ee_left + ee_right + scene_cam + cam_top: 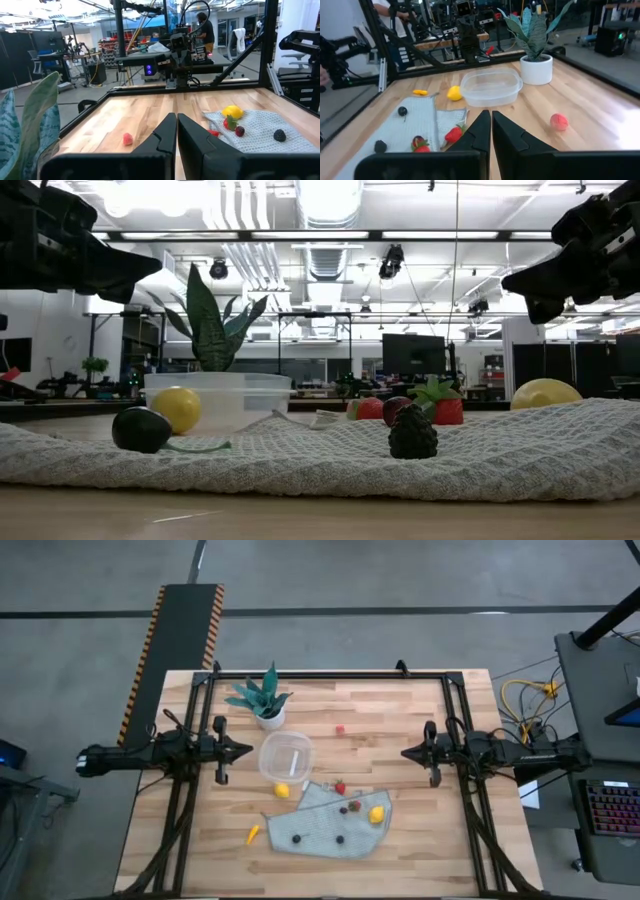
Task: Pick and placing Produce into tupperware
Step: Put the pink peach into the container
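Note:
The clear square tupperware stands mid-table, showing nothing inside. The produce lies near it. One yellow lemon rests on the wood at its near side. A strawberry, a second lemon and dark berries lie on a grey cloth. An orange carrot and a red berry lie on bare wood. My left gripper hovers shut, left of the tupperware. My right gripper hovers shut, at the right. Both point level toward the middle.
A green spiky plant in a white pot stands just beyond the tupperware. A black frame runs along the table's far edge and down both sides. Bare wood lies between the tupperware and my right gripper.

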### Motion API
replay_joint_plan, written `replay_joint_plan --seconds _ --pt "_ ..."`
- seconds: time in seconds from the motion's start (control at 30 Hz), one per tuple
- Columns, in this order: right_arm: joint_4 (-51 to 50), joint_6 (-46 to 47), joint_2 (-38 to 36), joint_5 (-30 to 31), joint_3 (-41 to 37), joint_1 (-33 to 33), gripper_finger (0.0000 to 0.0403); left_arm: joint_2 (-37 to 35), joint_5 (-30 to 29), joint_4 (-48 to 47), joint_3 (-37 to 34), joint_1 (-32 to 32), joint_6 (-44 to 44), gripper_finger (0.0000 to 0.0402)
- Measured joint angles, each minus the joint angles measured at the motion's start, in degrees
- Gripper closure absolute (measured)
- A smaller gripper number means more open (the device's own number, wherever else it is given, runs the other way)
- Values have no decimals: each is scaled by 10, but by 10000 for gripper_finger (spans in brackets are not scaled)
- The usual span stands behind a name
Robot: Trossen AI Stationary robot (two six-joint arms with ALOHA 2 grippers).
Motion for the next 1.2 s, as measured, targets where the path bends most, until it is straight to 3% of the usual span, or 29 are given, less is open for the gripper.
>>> replay_joint_plan --seconds 0.57,0.73,0.97,1.2 --pt "50 -86 0 35 0 0 394 0 -3 2 0 0 7 402" --pt "77 -103 1 62 6 0 385 0 -18 44 1 0 14 402" --pt "57 -101 53 69 58 0 309 34 -24 51 43 0 27 391" --pt "28 -127 173 126 140 0 200 104 -54 64 69 0 34 299"
